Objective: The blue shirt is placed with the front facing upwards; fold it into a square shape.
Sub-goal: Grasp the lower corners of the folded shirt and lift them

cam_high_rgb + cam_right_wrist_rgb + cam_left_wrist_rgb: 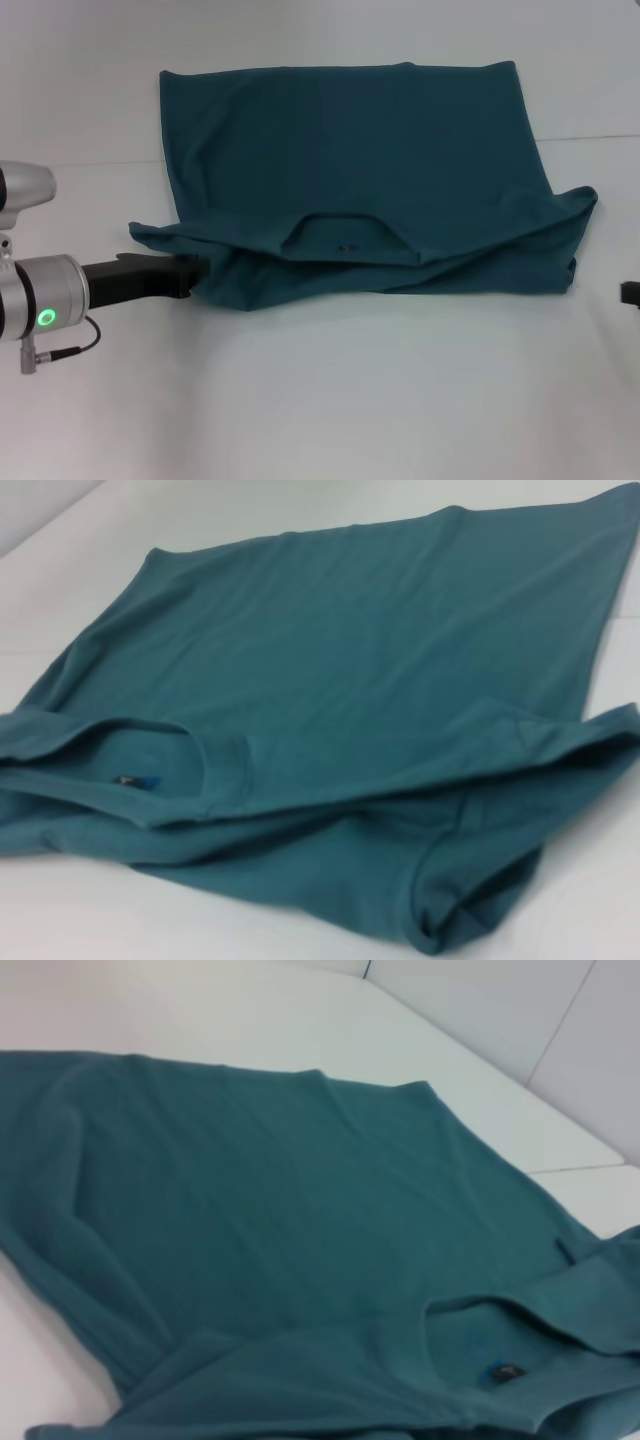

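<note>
Now, entries for this moment:
Shirt: the dark teal-blue cotton short-sleeved shirt (350, 160) lies flat on the white worktop (330, 400), in the middle of the head view, already folded over itself.
Fold: the collar end lies doubled over at the near edge; plain fabric faces up and no print shows.
Collar: the round collar (345, 232) sits near the middle of the near edge, with a small dark label (503, 1371) inside it.
Sleeves: bunched folds stick out at both near corners.
Left hand: the black left hand (185, 272) is raised above the worktop at the shirt's near left corner, fingertips touching or under the cloth edge; cannot tell whether it pinches.
Right hand: only a dark sliver (630, 293) shows at the right edge, apart from the shirt; state unreadable.
</note>
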